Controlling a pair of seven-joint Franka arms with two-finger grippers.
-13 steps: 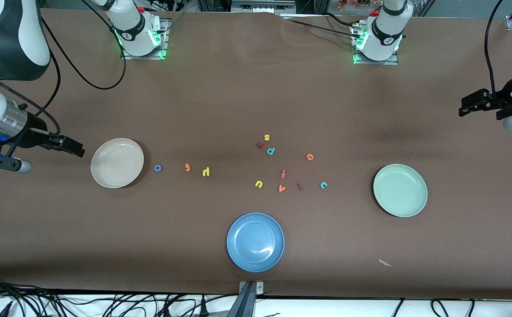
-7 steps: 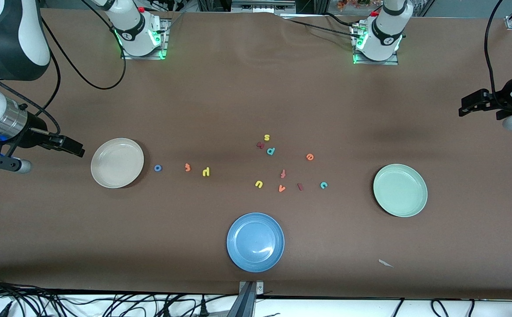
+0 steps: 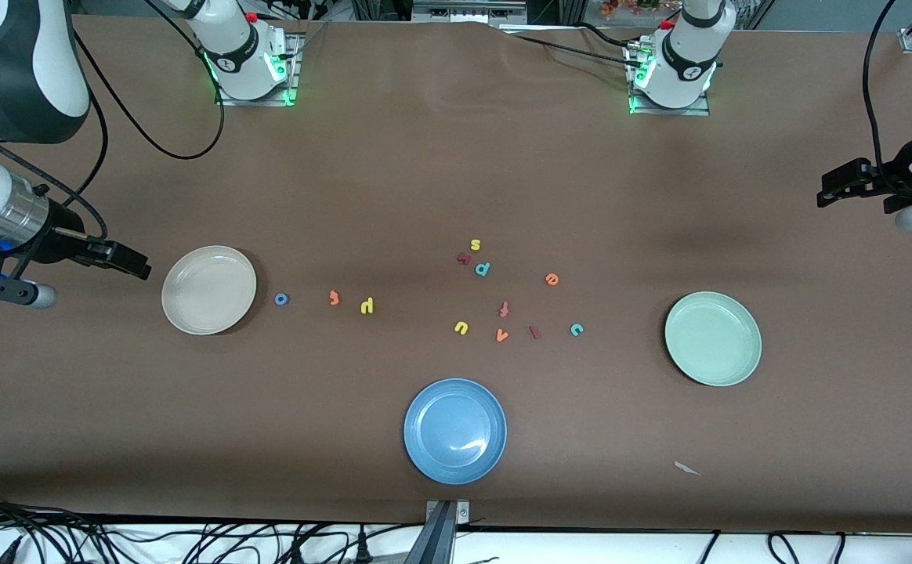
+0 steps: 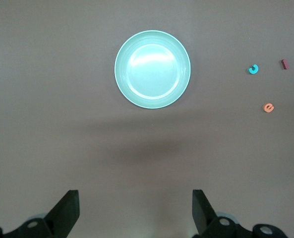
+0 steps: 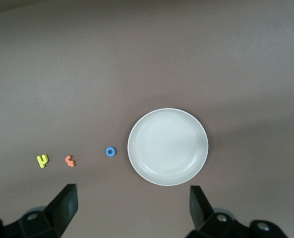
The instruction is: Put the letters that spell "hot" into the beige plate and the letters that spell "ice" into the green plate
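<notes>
The beige plate [image 3: 209, 290] [image 5: 167, 146] lies empty toward the right arm's end. Beside it in a row lie the blue o [image 3: 281, 298] [image 5: 110, 151], orange t [image 3: 334, 297] [image 5: 70, 160] and yellow h [image 3: 367, 305] [image 5: 42, 160]. The green plate [image 3: 713, 338] [image 4: 152, 69] lies empty toward the left arm's end. Between it and the middle lie the orange e [image 3: 551, 279] [image 4: 268, 107], teal c [image 3: 576, 330] [image 4: 254, 69] and dark red i [image 3: 534, 332] [image 4: 284, 63]. My right gripper [image 3: 131, 262] [image 5: 133, 196] hangs open over bare table beside the beige plate. My left gripper [image 3: 832, 188] [image 4: 136, 198] hangs open over the left arm's end.
A blue plate [image 3: 455, 431] sits nearer the front camera, at mid table. Other letters cluster in the middle: yellow s [image 3: 475, 244], teal p [image 3: 483, 269], red f [image 3: 504, 309], yellow u [image 3: 461, 327], orange v [image 3: 501, 335]. A paper scrap [image 3: 686, 468] lies near the front edge.
</notes>
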